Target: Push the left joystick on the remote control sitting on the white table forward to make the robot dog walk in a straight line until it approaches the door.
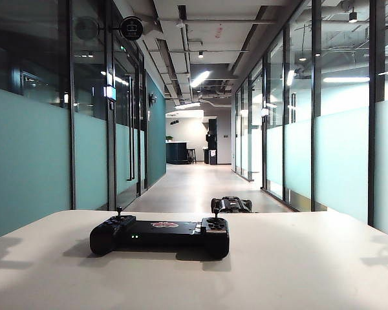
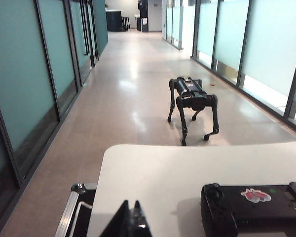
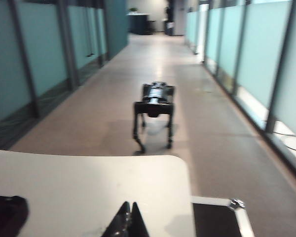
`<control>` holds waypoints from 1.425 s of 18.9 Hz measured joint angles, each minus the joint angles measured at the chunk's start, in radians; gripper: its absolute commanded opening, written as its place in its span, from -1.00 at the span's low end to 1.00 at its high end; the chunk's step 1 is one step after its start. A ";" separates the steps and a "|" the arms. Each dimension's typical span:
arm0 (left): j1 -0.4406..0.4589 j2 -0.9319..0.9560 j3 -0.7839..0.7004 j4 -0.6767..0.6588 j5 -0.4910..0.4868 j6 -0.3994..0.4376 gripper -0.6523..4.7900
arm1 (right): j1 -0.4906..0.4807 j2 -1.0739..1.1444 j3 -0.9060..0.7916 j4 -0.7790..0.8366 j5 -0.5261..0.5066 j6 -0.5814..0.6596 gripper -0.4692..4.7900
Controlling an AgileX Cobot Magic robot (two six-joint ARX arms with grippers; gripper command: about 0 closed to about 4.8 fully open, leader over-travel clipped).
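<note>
corridor | frosted glass walls point(image 1: 32, 155) | glossy floor point(image 2: 133, 94) | ceiling striplights point(image 1: 200, 79)

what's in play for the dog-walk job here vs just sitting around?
In play:
- remote control
- left joystick
- robot dog
- white table
- left gripper, shut
- right gripper, shut

Just there:
- right joystick
- metal-edged case beside table

I count 1 remote control point(image 1: 160, 235) with 2 sticks, 1 robot dog point(image 2: 192, 106) on 4 legs, 1 counter point(image 1: 297, 271), and 2 grippers: left point(image 2: 130, 220), right point(image 3: 128, 220).
</note>
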 measured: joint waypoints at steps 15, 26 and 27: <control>0.000 0.527 0.128 0.231 0.063 -0.060 -0.78 | 0.370 0.383 0.000 0.285 0.119 -0.005 -0.84; 0.000 0.961 0.260 0.385 0.183 -0.064 -0.78 | 0.457 0.725 0.000 0.587 0.171 -0.005 -0.84; 0.000 0.989 0.269 0.390 0.194 -0.064 -0.78 | 0.457 0.758 0.001 0.621 0.171 -0.005 -0.84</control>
